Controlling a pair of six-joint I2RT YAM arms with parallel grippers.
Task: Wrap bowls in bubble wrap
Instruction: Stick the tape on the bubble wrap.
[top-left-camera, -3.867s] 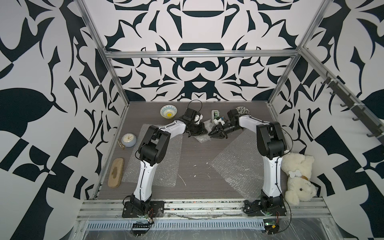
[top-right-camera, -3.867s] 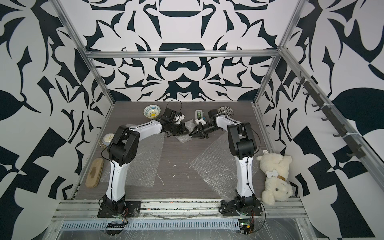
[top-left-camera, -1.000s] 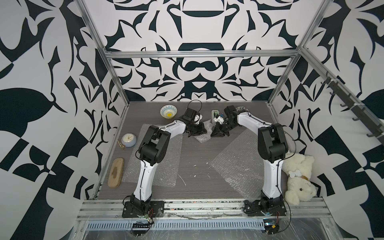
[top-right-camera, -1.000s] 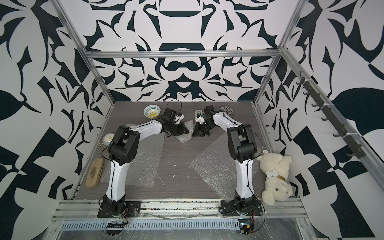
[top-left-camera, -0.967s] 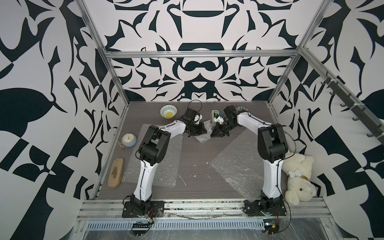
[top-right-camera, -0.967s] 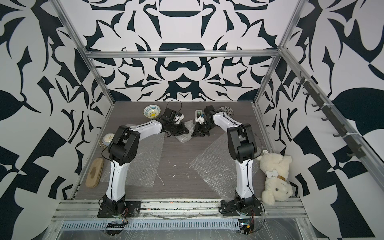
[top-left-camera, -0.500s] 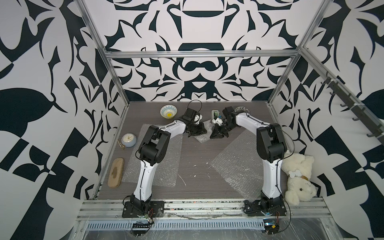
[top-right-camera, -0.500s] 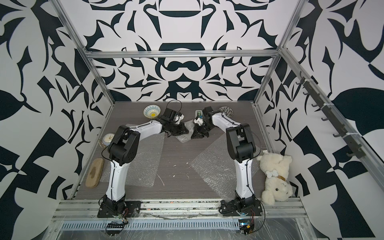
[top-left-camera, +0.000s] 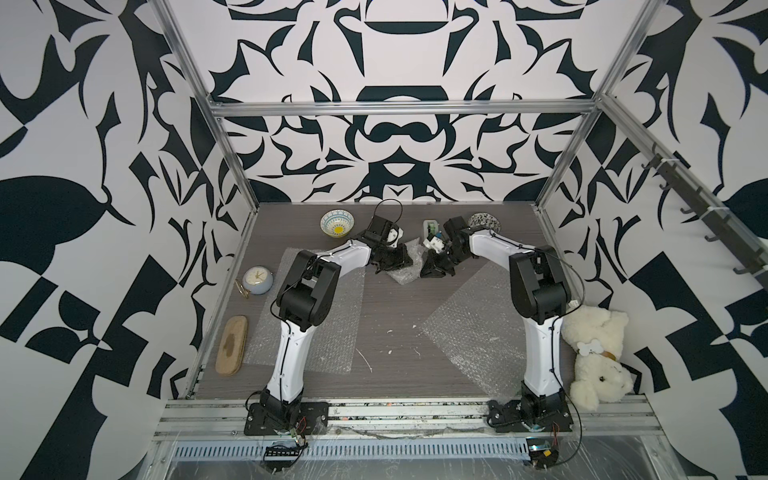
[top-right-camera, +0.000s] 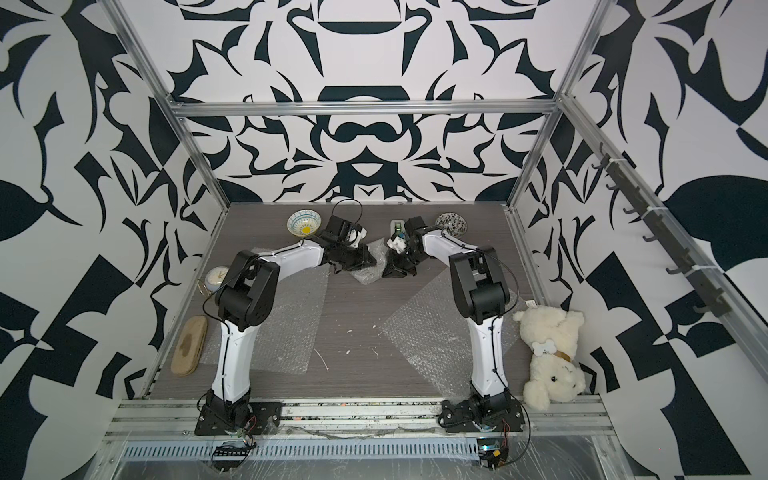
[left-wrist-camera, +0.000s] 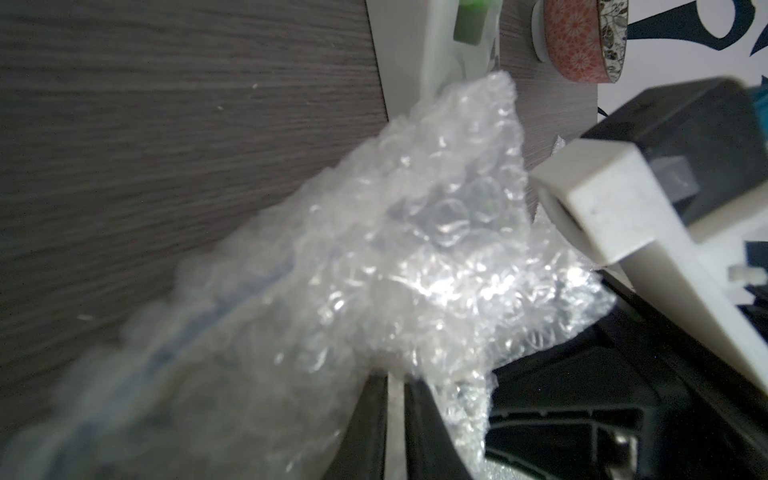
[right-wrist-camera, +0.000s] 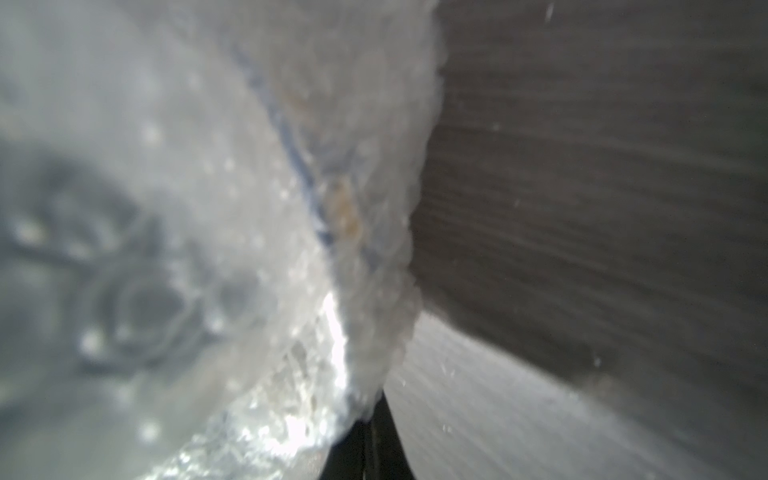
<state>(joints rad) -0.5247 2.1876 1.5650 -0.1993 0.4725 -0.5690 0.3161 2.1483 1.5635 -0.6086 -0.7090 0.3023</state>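
Where both arms meet at the far middle of the table (top-left-camera: 395, 303), the bubble-wrap bundle (top-left-camera: 402, 275) lies crumpled; a blue edge (right-wrist-camera: 305, 178) shows through the film, too blurred to say more; left gripper (top-left-camera: 401, 262) narrow, pinching film on one side; right gripper (top-left-camera: 428, 269) closed on the opposite edge; left flat sheet (top-left-camera: 340, 332) and right flat sheet (top-left-camera: 473, 332) lie nearer the bases; yellow-centred bowl (top-left-camera: 337, 222) and floral bowl (top-left-camera: 484, 220) stand bare by the back wall.

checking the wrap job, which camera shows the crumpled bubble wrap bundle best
The left wrist view: the bubble wrap bundle fills it, close and mostly sharp. The right wrist view shows it blurred; in both top views it is small.
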